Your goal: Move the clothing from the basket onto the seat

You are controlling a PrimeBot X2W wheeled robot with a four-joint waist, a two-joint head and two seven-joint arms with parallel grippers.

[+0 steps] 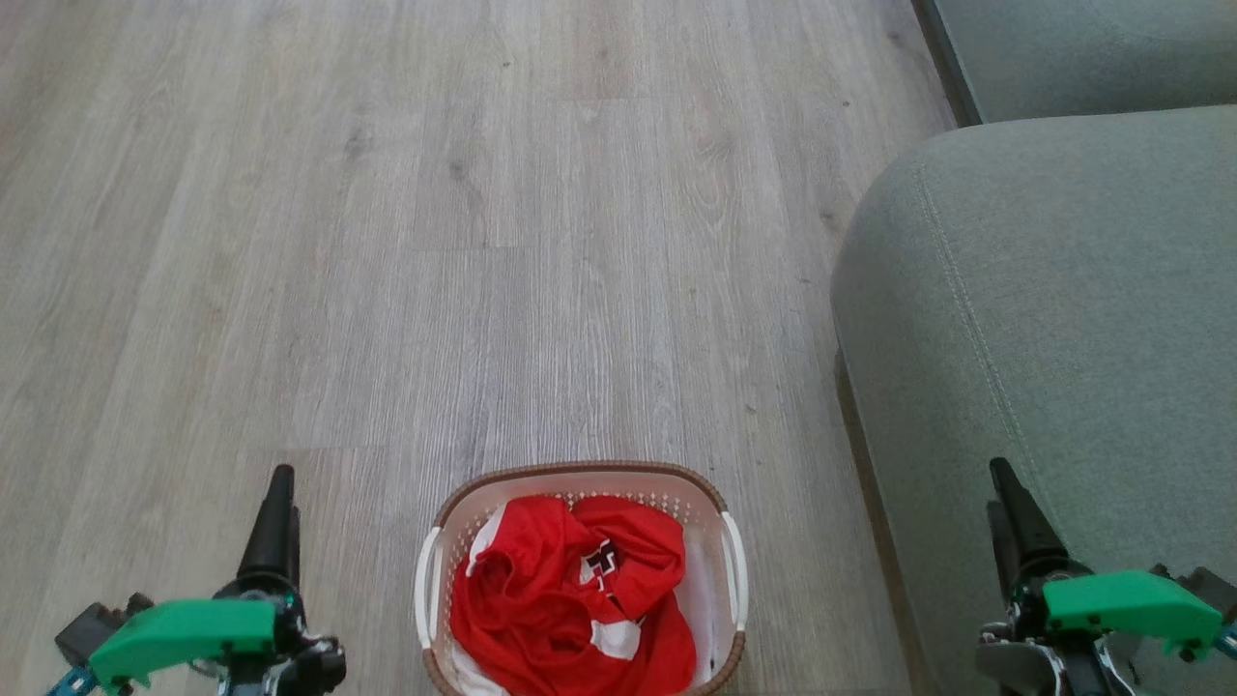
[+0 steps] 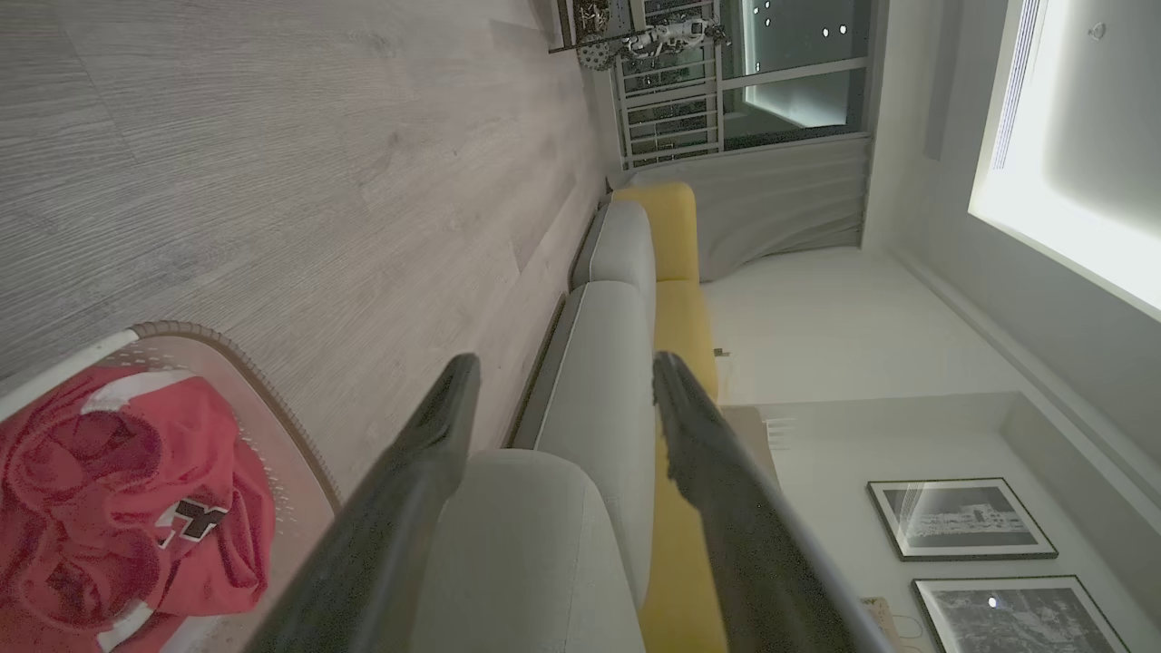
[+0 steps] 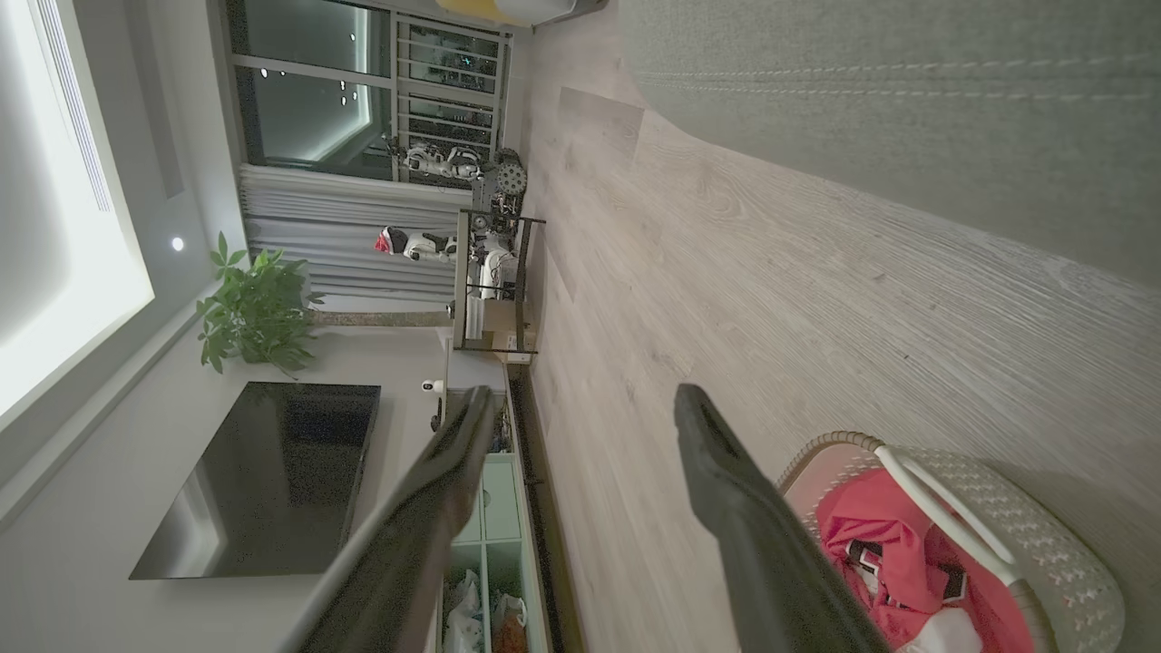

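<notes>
Red clothing [image 1: 570, 599] heaped in the basket [image 1: 580, 472], on the wood floor [image 1: 483, 242] near the seat [image 1: 1063, 319].
Crumpled red fabric with white trim and a black-and-white print; number of garments in the heap impossible to tell. One basket, brown rim, two white handles; one grey-green seat with a stitched seam. Two grippers, two dark fingers apiece: left gripper [image 2: 564, 363] spread wide and empty, right gripper [image 3: 585, 394] likewise, one either side of the basket. From the left wrist, yellow back cushions [image 2: 676, 227] and two framed pictures [image 2: 961, 517]; from the right wrist, a potted plant [image 3: 258, 313] and a dark screen [image 3: 263, 476].
</notes>
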